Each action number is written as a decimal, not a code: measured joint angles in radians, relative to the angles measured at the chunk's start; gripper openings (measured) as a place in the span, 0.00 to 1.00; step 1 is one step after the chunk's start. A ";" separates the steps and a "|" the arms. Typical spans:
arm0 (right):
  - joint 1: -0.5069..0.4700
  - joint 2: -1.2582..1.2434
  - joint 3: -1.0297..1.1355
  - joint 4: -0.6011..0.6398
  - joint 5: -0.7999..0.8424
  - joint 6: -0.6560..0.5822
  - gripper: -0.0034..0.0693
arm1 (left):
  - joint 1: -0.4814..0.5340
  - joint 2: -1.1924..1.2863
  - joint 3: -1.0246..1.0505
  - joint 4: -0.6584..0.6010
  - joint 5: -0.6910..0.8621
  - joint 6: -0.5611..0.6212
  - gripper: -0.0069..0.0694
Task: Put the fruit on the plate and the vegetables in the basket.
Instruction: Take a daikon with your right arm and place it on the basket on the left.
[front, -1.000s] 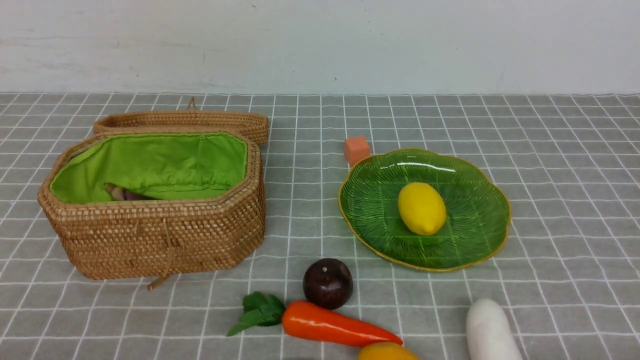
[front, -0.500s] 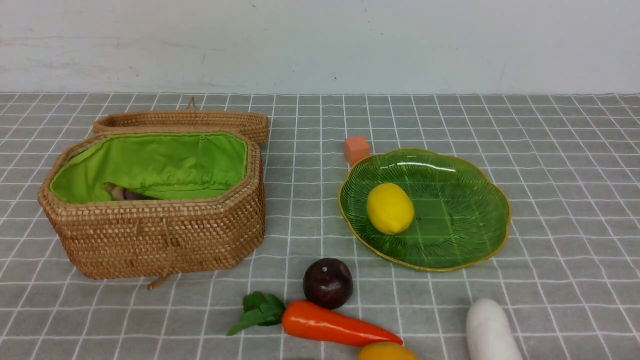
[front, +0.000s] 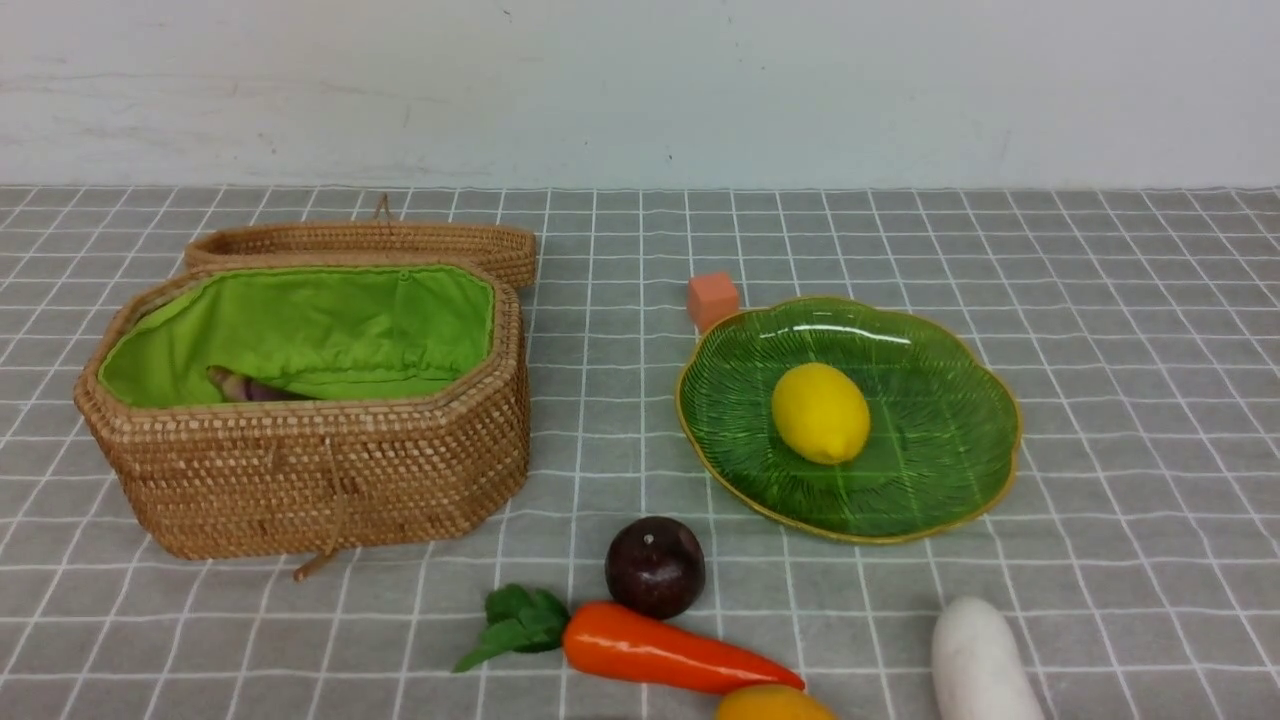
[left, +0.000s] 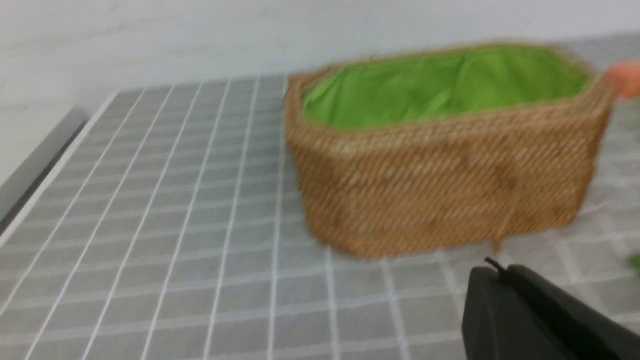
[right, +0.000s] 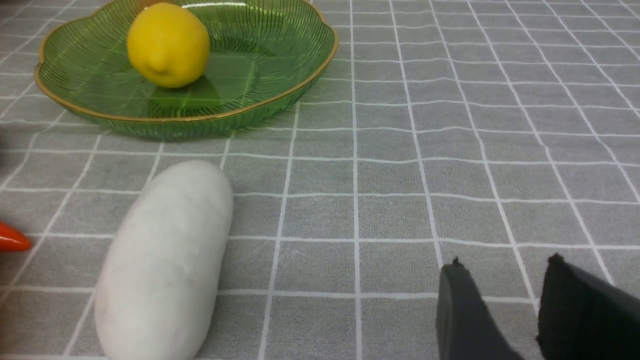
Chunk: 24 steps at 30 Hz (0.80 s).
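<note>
The yellow lemon (front: 820, 412) lies in the green leaf-shaped plate (front: 930, 470). The maroon plum (front: 655, 566), the carrot (front: 660, 648), the orange-yellow mango-like fruit (front: 775, 705) and the white radish (front: 980, 665) lie on the cloth near the front edge. The purple stalk (front: 250, 385) lies inside the open wicker basket (front: 320, 470). Neither gripper shows in the front view. My left gripper (left: 495, 270) is shut and empty, in front of the basket (left: 440, 190). My right gripper (right: 505, 260) is open and empty, beside the radish (right: 165, 260) and short of the plate (right: 260, 55).
A small orange cube (front: 713, 297) sits behind the plate's far left rim. The basket's lid (front: 370, 240) lies open behind the basket. A white wall runs along the back of the grey checked cloth. The left wrist view is blurred.
The lemon rolled left in the plate, then back toward its middle. Nothing else in the front view moved.
</note>
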 joint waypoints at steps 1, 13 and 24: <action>0.000 0.000 0.000 0.000 0.000 0.000 0.38 | 0.016 0.000 0.032 0.001 0.000 0.008 0.08; 0.000 0.000 0.000 0.000 0.000 0.000 0.38 | -0.043 0.000 0.189 0.070 -0.057 0.021 0.10; 0.000 0.000 0.000 -0.014 -0.001 0.000 0.38 | -0.069 0.000 0.191 0.073 -0.062 0.021 0.11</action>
